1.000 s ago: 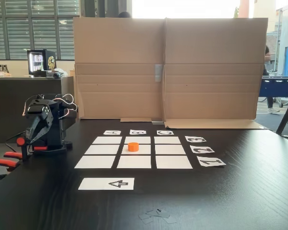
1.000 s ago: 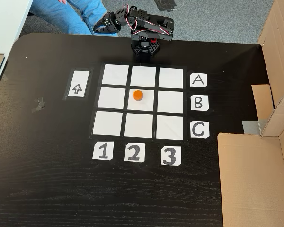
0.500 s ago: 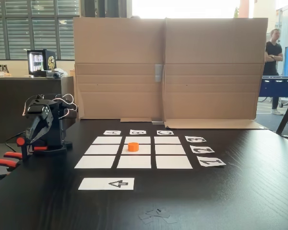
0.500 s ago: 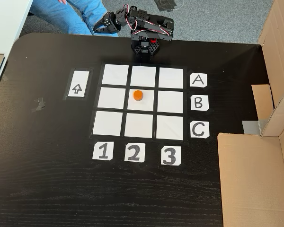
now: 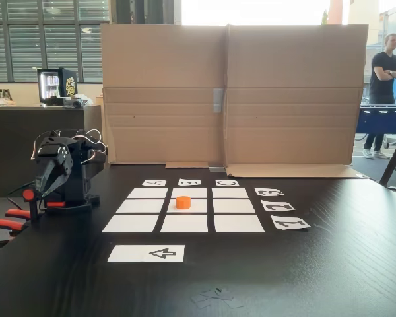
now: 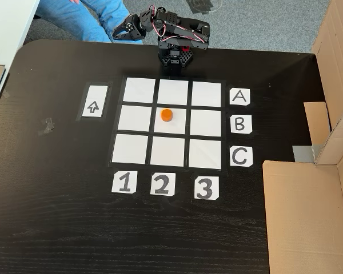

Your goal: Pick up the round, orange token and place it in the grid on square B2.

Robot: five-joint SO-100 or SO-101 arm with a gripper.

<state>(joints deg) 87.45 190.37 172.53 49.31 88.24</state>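
Both fixed views show the round, orange token (image 6: 166,115) resting on square B2 (image 6: 179,122), the grid's (image 6: 139,91) centre. At the table's (image 6: 57,217) far edge the folded arm's gripper (image 6: 121,33) holds nothing; whether it is open or shut is unclear. Any fresh reach risks nudging the token off-centre.

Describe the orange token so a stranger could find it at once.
On the black table lies a three-by-three grid of white paper squares. The round, orange token sits on its centre square, the only coloured, raised thing among flat white sheets.
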